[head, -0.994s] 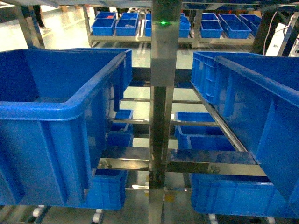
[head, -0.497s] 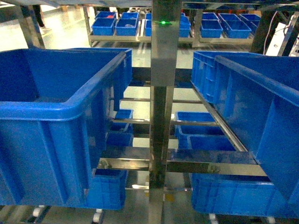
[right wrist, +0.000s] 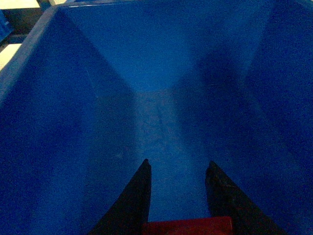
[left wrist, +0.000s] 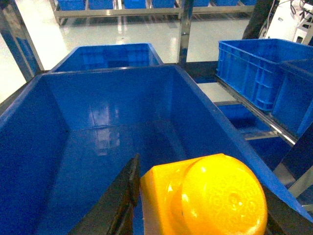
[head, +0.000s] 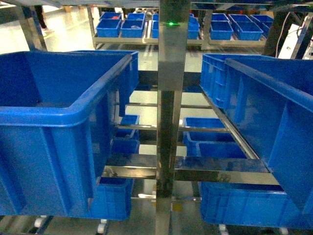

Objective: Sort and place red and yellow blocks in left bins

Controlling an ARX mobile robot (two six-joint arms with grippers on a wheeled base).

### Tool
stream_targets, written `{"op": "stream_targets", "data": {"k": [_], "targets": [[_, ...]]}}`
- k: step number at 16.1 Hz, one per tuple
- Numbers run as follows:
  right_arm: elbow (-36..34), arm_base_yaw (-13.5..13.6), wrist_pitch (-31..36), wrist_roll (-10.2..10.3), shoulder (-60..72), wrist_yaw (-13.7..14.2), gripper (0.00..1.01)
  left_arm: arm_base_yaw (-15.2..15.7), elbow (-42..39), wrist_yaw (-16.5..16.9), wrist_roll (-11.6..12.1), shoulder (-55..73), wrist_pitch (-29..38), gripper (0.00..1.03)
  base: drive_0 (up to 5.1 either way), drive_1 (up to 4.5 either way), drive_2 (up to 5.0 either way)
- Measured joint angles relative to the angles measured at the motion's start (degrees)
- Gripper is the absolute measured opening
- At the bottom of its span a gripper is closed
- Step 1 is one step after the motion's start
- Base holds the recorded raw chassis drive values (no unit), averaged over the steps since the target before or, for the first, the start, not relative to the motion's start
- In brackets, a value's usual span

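The yellow block point(left wrist: 205, 196), glossy with a round stud, fills the bottom of the left wrist view. My left gripper point(left wrist: 203, 188) is shut on it, with a black finger point(left wrist: 122, 196) against its left side, above the inside of a large blue bin point(left wrist: 98, 147). In the right wrist view the red block point(right wrist: 188, 226) sits low between the two black fingers point(right wrist: 134, 196) of my right gripper point(right wrist: 178, 164). That gripper is shut on it, deep inside a dark blue bin point(right wrist: 161, 73). Neither gripper shows in the head view.
A steel post point(head: 171, 98) with a green light stands between a big blue bin on the left point(head: 58, 117) and another on the right point(head: 274, 98). Smaller blue bins point(head: 210, 132) sit on lower rack shelves, and several more point(head: 122, 27) on a far rack.
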Motion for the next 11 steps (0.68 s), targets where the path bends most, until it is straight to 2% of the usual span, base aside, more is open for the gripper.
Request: {"op": "stream_targets", "data": {"k": [3,4,6,8,10,11], "targets": [[3.3,0.48,-0.04,-0.44,4.98,2.89,0.28,0.0,0.0,0.0,0.0,0.0,-0.02,0.46,0.0,0.0,0.0],[4.42,0.66,0.72,-0.39,6.56,4.66,0.28,0.0,0.0,0.02,0.0,0.0,0.0,0.46,0.0,0.0,0.0],[5.62,0.68,0.17,0.48,7.87,5.11,0.29,0.0,0.0,0.0,0.0,0.0,-0.02,0.46,0.0,0.0,0.0],[3.87,0.68,2.54,0.72,7.15,5.79,0.53,0.0,0.0,0.0,0.0,0.0,-0.02,0.46,0.0,0.0,0.0],[1.46,0.76,3.85,0.72,5.49,5.97,0.69,0.0,0.0,0.0,0.0,0.0,-0.02,0.46,0.0,0.0,0.0],[-0.63,1.03,5.4,0.68,3.8,6.29,0.82,0.0,0.0,0.0,0.0,0.0,-0.02,0.46,0.0,0.0,0.0]]}}
